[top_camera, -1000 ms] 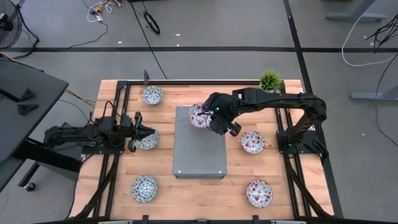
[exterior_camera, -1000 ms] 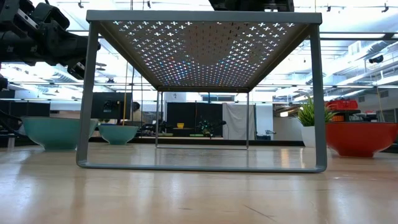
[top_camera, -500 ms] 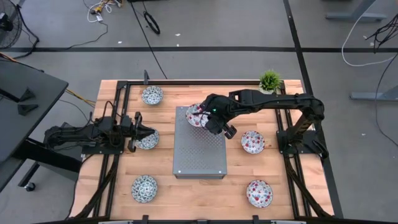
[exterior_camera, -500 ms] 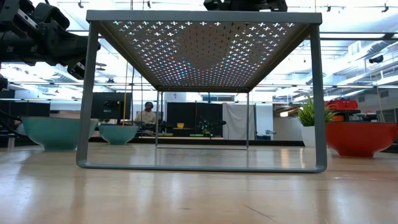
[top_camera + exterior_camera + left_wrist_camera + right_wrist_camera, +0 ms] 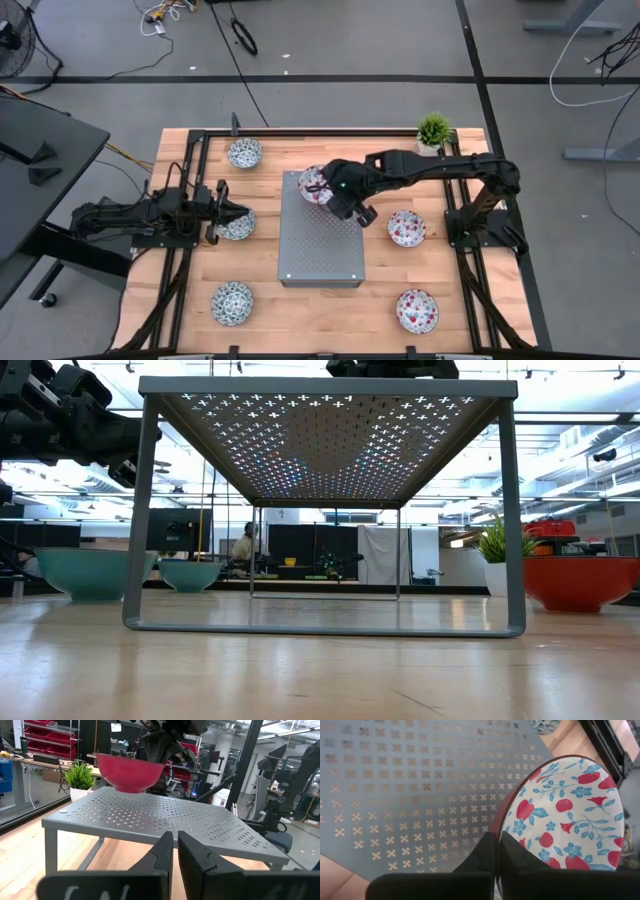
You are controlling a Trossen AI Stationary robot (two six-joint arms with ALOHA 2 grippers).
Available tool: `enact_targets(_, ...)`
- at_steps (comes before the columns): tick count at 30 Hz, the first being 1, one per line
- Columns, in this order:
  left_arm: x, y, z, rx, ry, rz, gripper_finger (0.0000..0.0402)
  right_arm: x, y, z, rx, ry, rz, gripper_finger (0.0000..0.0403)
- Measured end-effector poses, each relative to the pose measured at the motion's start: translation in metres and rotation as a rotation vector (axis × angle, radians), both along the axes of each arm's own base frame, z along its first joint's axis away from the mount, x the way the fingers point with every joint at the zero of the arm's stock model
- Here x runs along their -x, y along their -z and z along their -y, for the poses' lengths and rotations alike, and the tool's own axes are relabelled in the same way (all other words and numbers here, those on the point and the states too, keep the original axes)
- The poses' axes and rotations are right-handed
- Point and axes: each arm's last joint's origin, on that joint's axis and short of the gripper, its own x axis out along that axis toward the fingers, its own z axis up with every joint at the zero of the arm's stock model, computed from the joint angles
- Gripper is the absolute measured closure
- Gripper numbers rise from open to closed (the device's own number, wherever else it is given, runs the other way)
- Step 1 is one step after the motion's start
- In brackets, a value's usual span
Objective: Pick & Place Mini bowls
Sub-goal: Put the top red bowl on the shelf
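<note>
My right claw [image 5: 338, 195] is clamped on the rim of a red-flowered bowl [image 5: 317, 184], its fingers [image 5: 492, 854] pinched together over the edge. I hold that bowl over the far corner of the grey perforated stand [image 5: 320, 245], at about eleven o'clock on its top; whether the bowl touches the metal I cannot tell. From my left wrist the same bowl [image 5: 129, 770] shows red on its outside, above the far edge of the stand [image 5: 165, 817].

My left claw [image 5: 226, 214] waits at nine o'clock, well above the wooden surface [image 5: 320, 310], its fingers [image 5: 162, 855] nearly together with a thin gap, gripping nothing, over a blue-green bowl [image 5: 238, 225].

The other bowls sit on the surface: a blue-green one [image 5: 245, 153] at eleven o'clock, another blue-green one [image 5: 232, 302] at seven o'clock, a red-flowered one [image 5: 406, 228] at three o'clock near the stand, and a red-flowered one [image 5: 417, 311] at five o'clock. A small potted plant [image 5: 434, 130] stands at one o'clock.
</note>
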Motion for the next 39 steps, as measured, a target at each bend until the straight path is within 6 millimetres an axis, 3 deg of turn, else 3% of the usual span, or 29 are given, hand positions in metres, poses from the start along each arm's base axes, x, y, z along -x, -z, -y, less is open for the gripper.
enact_targets(16,0.000,0.000,0.000,0.000,0.000,0.000,0.0369,0.002,0.027,-0.003,0.022,0.034,-0.048,0.0403)
enact_targets(26,0.000,0.000,0.000,0.000,0.000,0.000,0.0369,0.000,0.027,-0.003,0.003,0.043,-0.022,0.0397)
enact_targets(39,0.000,0.000,0.000,0.001,0.000,0.000,0.0369,-0.001,0.030,-0.003,-0.017,0.055,-0.026,0.0308)
